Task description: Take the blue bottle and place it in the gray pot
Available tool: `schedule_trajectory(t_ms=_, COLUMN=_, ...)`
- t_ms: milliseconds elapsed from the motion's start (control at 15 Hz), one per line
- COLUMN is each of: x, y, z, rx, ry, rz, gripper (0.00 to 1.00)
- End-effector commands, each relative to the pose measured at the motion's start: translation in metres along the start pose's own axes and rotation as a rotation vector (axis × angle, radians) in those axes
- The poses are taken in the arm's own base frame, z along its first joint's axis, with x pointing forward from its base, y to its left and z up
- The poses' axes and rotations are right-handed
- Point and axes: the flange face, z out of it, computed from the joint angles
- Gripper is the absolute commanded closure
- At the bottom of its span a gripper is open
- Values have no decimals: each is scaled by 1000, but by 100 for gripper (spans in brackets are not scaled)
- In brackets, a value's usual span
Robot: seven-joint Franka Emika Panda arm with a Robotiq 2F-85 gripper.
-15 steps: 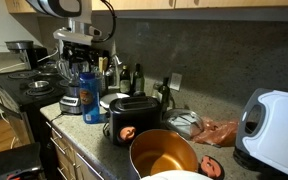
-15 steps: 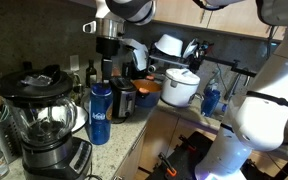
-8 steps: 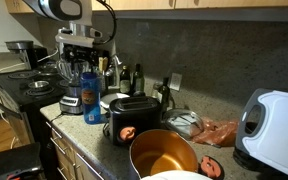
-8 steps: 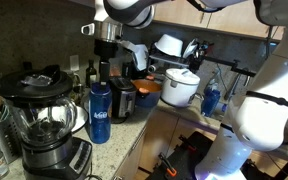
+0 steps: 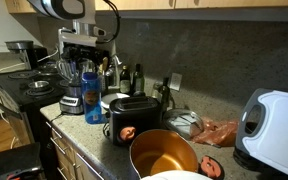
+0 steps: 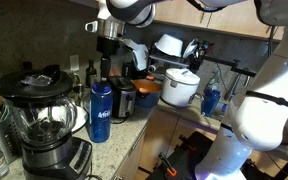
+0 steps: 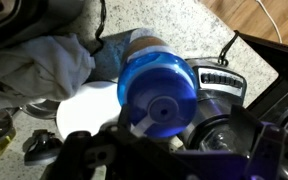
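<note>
The blue bottle (image 5: 93, 101) stands upright on the counter between the blender and the black toaster; it also shows in an exterior view (image 6: 101, 113). My gripper (image 5: 88, 64) hangs just above its cap, open and empty, and shows from the other side too (image 6: 107, 68). In the wrist view I look straight down on the bottle's cap (image 7: 160, 97), with my gripper (image 7: 169, 152) open, its dark fingers wide apart on either side. The gray pot (image 5: 142, 142), coppery inside, sits at the counter's near end past the toaster; in an exterior view (image 6: 148, 88) its orange inside shows.
A blender (image 5: 70, 92) (image 6: 42, 120) stands right beside the bottle. The black toaster (image 5: 132, 116) (image 6: 125, 98) lies between bottle and pot. Slim dark bottles (image 5: 137, 78) line the backsplash. A white rice cooker (image 6: 181, 86) and a stove (image 5: 24, 88) are nearby.
My gripper has shifted slightly to sit more squarely over the bottle's cap. The bottle has shifted slightly; the pot has not moved.
</note>
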Motion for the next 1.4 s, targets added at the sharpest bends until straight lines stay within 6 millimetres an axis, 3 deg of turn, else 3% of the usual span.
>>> schedule_trajectory(t_ms=0, x=-14, y=22, z=-16, rx=-38, ry=5, rz=82, gripper=0)
schedule_trajectory(t_ms=267, x=-18, y=41, z=-15, rx=-33, ry=2, rz=152, gripper=0)
schedule_trajectory(t_ms=1000, x=-1, y=46, z=17, rx=4, ry=-32, rz=157, gripper=0)
schedule_trajectory(t_ms=1333, x=8, y=44, z=10, rx=-10, ry=-22, rz=143, gripper=0)
